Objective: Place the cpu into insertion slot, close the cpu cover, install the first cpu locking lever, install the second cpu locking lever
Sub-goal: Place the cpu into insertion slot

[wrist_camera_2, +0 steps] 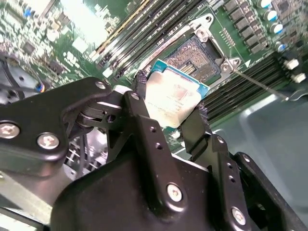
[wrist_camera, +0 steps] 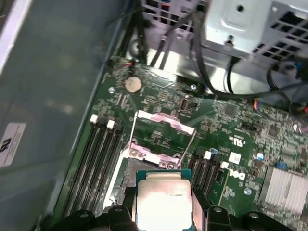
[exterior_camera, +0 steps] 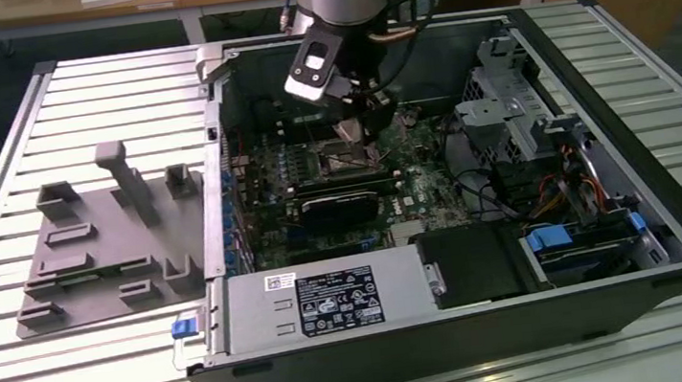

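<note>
My gripper [exterior_camera: 363,123] reaches down into the open computer case and is shut on the cpu [wrist_camera_2: 174,98], a flat square chip with a silvery top, gripped at two opposite edges. In both wrist views the cpu [wrist_camera: 162,199] hangs slightly above the insertion slot [wrist_camera_2: 195,57] and partly overlaps it, tilted. The slot's dark pin field with its metal rim stays visible beyond the chip. The cpu cover [wrist_camera: 161,136], a silvery frame with a window, stands swung open on the far side of the slot. A thin locking lever [wrist_camera_2: 262,83] sticks out beside the socket.
Long black memory slots [wrist_camera: 96,159] flank the socket on both sides. A black rectangular card [exterior_camera: 343,205] lies near the socket, with a drive cage [exterior_camera: 505,105] and cables at the exterior view's right. A grey fixture plate [exterior_camera: 103,242] sits outside the case.
</note>
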{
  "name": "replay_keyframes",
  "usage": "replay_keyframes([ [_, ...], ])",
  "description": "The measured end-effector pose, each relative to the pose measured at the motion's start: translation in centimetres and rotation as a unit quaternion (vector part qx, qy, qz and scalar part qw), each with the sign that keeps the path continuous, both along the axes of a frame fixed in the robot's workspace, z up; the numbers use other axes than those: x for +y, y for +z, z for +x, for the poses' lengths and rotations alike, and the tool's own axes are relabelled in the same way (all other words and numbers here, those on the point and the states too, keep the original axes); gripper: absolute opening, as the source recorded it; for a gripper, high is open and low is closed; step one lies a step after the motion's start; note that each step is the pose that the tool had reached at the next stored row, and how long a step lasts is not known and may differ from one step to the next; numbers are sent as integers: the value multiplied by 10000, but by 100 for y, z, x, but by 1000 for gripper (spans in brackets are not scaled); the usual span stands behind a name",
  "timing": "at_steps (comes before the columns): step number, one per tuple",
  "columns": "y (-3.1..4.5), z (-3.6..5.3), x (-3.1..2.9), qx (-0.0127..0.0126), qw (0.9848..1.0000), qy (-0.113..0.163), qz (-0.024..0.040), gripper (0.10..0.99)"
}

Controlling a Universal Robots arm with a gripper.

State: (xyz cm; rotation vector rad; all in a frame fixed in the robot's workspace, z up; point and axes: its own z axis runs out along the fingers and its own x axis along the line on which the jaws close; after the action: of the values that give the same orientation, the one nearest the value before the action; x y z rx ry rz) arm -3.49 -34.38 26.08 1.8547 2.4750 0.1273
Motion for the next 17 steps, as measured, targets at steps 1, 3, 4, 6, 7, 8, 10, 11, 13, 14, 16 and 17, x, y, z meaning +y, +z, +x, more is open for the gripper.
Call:
replay_keyframes([
  [1, -5, 0, 0, 0, 10000, -90, 0, 537],
  [3, -15, 0, 0, 0, 9996, -272, 0, 537],
  [4, -20, 0, 0, 0, 9993, -362, -1, 537],
  [6, -29, 0, 0, 0, 9985, -541, 0, 537],
  [7, -34, 0, 0, 0, 9980, -637, -1, 537],
  [8, -39, 0, 0, 0, 9974, -726, 0, 537],
  [10, -48, 0, 0, 0, 9959, -906, 0, 537],
  [11, -53, 0, 0, 0, 9950, -998, 0, 537],
  [13, -63, 0, 0, 0, 9931, -1177, 0, 537],
  [14, -68, 0, 0, 0, 9918, -1275, 0, 537],
  [16, -78, 0, 0, 0, 9894, -1453, 0, 537],
  [17, -84, 0, 0, 0, 9882, -1535, 0, 537],
])
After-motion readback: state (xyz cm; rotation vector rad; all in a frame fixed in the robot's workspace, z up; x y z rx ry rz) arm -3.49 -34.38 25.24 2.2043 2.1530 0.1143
